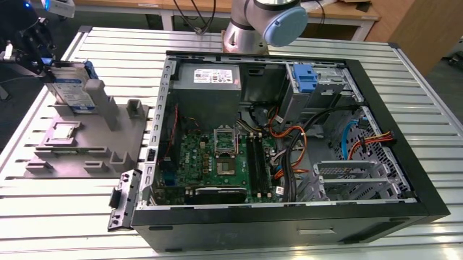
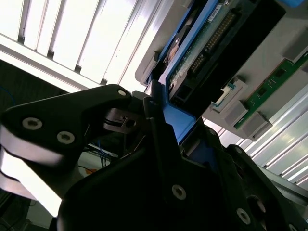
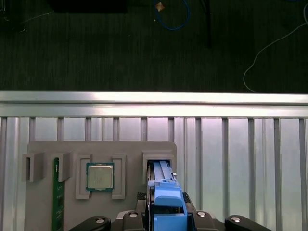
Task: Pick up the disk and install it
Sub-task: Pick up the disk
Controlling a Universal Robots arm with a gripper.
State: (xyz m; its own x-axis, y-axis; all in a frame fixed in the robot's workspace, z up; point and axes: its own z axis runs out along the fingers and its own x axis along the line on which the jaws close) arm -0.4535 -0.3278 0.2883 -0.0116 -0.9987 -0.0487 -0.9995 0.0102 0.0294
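Tabletop (image 1: pixel 65 216) of ribbed metal carries everything I can see from my station, and the biggest thing on it is the open computer case (image 1: pixel 253 227), lying on its side with the green motherboard (image 1: pixel 217 157) and the grey power supply (image 1: pixel 210 76) exposed. Behind the case rises the arm (image 1: pixel 264 21). On the exterior view's left of the case, well apart from it, sits the grey plastic stand (image 1: pixel 72 154), its flat base studded with upright posts and shallow pockets. The disk (image 1: pixel 72 89) stands on edge in a slot at the far end of that stand, label side facing the camera and its blue carrier frame running along the edges. The gripper (image 1: pixel 45 65) is right at the disk's upper end, dark against the floor beyond the table. In the first wrist view I look down the blue frame of the disk (image 3: pixel 168 207) into its slot in the stand (image 3: pixel 38 207). In the second wrist view a black finger (image 2: pixel 156 130) lies against the blue edge of the disk (image 2: pixel 202 43), and the jaws look to be pinching the carrier between them. Smaller parts rest in the stand's pockets: a square processor chip (image 3: pixel 100 176) and, beside it, a green memory stick (image 3: pixel 57 197) set on edge.
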